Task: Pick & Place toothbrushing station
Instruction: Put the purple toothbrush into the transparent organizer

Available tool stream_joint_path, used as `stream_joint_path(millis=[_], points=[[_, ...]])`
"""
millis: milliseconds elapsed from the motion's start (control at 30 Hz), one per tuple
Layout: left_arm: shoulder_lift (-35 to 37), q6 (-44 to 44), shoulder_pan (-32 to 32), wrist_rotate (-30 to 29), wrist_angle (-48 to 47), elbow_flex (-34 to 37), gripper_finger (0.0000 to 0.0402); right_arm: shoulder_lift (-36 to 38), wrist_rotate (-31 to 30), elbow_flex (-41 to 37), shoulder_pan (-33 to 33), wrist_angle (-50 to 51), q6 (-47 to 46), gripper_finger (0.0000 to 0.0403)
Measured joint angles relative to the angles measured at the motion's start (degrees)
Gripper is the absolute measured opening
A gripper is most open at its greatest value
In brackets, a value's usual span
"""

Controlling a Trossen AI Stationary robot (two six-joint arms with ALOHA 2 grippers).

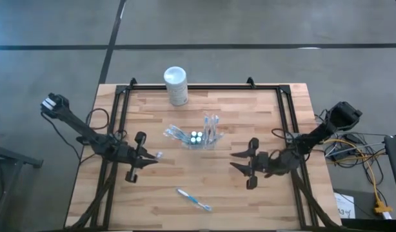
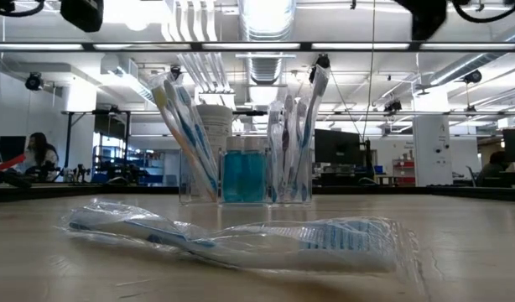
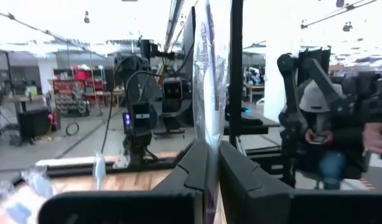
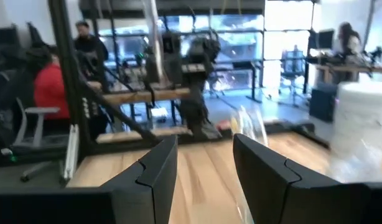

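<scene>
The toothbrushing station [image 1: 202, 138], a clear plastic holder, stands at the table's middle with several wrapped toothbrushes upright in it [image 2: 245, 172]. My left gripper [image 1: 149, 156] hovers left of it, shut on a wrapped toothbrush [image 3: 208, 74]. My right gripper [image 1: 239, 162] hovers right of the holder, open, with nothing between its fingers [image 4: 204, 152]. Another wrapped toothbrush [image 1: 193, 199] lies flat on the table near the front edge [image 2: 241, 239]. My left gripper pinches the wrapped toothbrush's clear wrapper [image 3: 209, 134] between its two fingers. The fingers reach about level from the table's left side. The toothbrush stands up above the fingers, clear of the table. Which end they hold is hidden by the fingers.
A white canister stands at the table's far edge. Wrapped toothbrushes lean out of the holder at its left. Bare wood lies at the table's near corners. People sit in the room beyond the table.
</scene>
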State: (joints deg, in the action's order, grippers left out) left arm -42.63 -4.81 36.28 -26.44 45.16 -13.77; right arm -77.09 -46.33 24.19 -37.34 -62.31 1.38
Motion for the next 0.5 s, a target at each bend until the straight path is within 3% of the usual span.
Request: stream_joint_path(millis=[300, 500], points=[[-12.8, -6.9, -1.1, -2.4, 8.0, -7.2, 0.0020, -4.0, 14.3, 11.3, 6.2, 1.0, 9.7, 0.0154], [-18.6, -11.3, -2.0, -2.1, 8.3, -12.3, 0.0020, -8.2, 15.3, 20.6, 6.7, 5.3, 14.1, 0.0203]])
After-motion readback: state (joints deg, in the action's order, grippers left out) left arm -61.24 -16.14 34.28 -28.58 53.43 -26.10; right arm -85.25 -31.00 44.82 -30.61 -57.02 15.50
